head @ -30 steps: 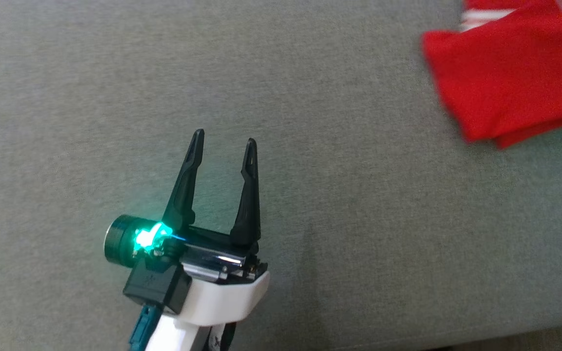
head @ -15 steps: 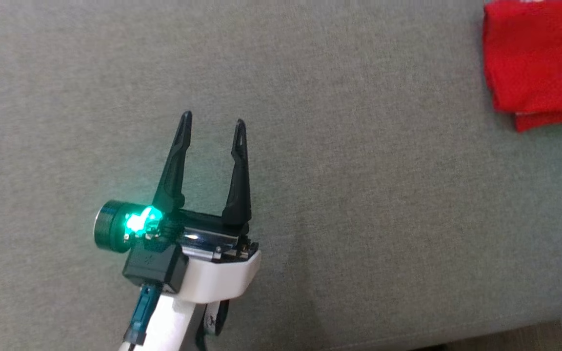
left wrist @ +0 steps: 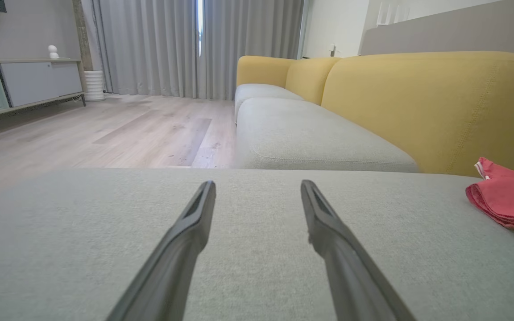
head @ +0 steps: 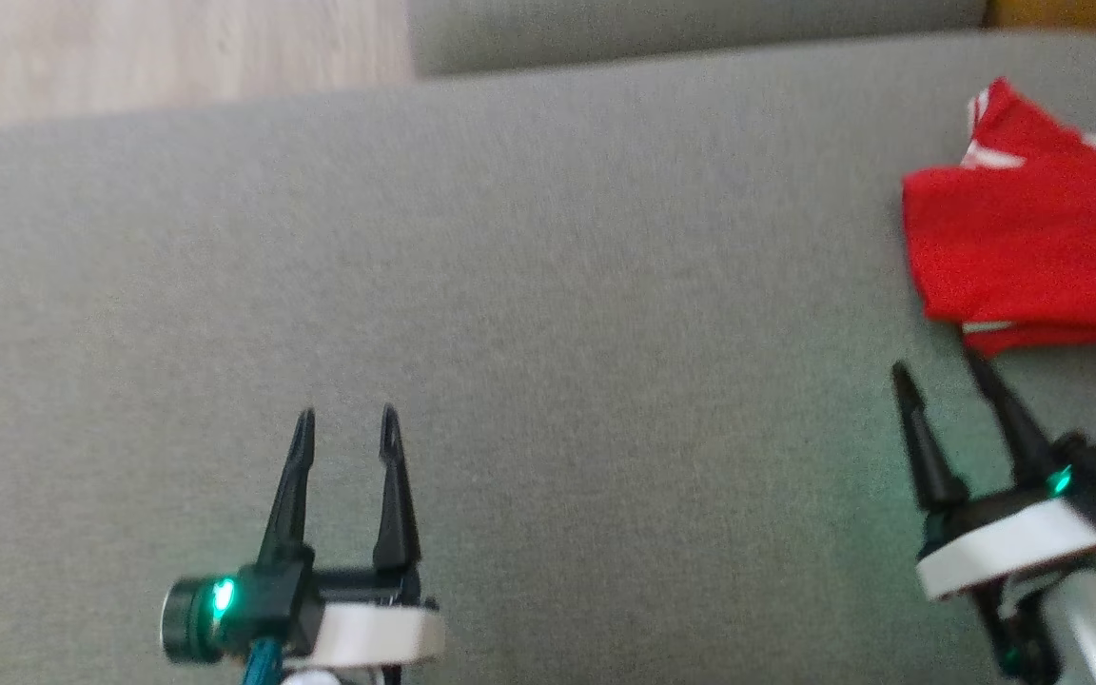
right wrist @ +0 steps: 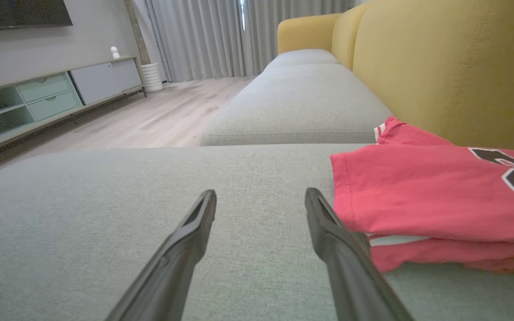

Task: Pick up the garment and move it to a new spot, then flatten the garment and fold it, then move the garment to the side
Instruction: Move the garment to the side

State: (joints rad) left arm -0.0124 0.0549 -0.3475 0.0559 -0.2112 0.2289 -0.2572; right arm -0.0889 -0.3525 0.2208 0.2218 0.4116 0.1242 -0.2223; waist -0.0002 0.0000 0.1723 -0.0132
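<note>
The folded red garment [head: 1014,247] lay by the grey seat's [head: 548,285] right edge, near the yellow backrest [right wrist: 440,67], seemingly light, limp and apt to unfold, so best pinched through all layers at its near edge, while the left gripper [head: 347,414] and right gripper [head: 936,364] both stood open and empty

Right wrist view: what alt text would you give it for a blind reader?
A folded red garment with black numerals lies on a grey sofa seat, just right of the open, empty right end effector. Behind them are a yellow backrest, wood floor and grey curtains.
</note>
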